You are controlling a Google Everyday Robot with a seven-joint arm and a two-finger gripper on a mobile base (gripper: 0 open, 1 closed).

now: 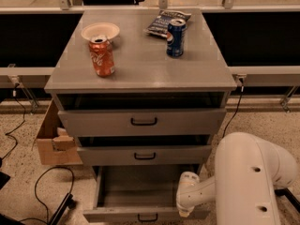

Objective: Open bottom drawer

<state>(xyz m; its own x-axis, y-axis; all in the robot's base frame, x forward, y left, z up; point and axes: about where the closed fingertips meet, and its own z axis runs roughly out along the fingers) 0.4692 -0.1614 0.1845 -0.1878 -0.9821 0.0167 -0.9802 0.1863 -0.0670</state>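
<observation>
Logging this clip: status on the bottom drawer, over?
Gripper low at the drawer's right front corner. Small grey bottom drawer with black loop handle pulled out, open. Nothing blocking its path.

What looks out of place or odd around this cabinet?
Nothing spilled or damaged. The bottom drawer stands pulled out, the claw at its right front corner. A cardboard box sits left of the cabinet.

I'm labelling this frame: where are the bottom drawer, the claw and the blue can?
bottom drawer (140,189): camera view, bare tray floor.
claw (183,213): camera view, tip, at the drawer front's right end.
blue can (175,37): camera view, middle of its side.
</observation>
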